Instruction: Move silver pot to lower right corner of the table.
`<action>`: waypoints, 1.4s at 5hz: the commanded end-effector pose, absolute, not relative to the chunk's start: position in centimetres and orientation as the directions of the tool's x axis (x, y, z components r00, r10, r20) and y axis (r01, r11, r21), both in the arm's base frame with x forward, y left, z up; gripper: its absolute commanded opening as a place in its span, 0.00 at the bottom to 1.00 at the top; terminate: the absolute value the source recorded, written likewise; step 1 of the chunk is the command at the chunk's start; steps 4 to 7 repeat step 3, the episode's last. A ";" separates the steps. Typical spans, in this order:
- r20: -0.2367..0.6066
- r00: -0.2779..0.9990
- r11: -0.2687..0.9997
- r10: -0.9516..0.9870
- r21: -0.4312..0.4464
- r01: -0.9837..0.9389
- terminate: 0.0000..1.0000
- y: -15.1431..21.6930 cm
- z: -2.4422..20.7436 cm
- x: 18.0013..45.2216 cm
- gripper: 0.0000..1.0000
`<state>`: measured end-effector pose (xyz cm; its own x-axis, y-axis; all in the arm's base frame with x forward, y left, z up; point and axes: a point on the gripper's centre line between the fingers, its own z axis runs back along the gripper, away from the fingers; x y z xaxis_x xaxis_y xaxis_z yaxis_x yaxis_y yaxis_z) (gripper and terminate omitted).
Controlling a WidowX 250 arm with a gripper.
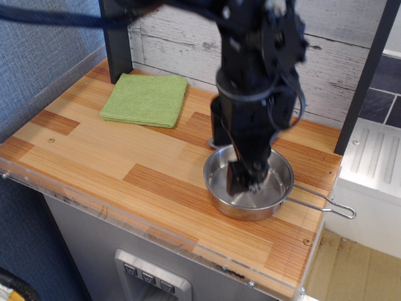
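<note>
The silver pot (250, 194) stands upright on the table (94, 157) near its front right corner, with its wire loop handle (326, 205) pointing right toward the table's edge. My gripper (245, 180) hangs over the pot's bowl, lifted clear of it and blurred by motion. Its fingers point down, look slightly apart and hold nothing. The arm hides the back rim of the pot.
A folded green cloth (145, 99) lies at the back left. A dark post (116, 37) stands behind it. A white plank wall runs along the back. The spatula is almost wholly hidden behind the arm. A clear acrylic strip (125, 216) lines the front edge.
</note>
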<state>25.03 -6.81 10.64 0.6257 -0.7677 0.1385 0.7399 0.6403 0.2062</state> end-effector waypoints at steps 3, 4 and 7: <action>0.259 0.634 0.683 -0.729 0.211 0.699 1.00 -5.9 12.9 24.7 1.00; 0.259 0.634 0.683 -0.729 0.211 0.699 1.00 -5.9 12.9 24.7 1.00; 0.259 0.634 0.683 -0.729 0.211 0.699 1.00 -5.9 12.9 24.7 1.00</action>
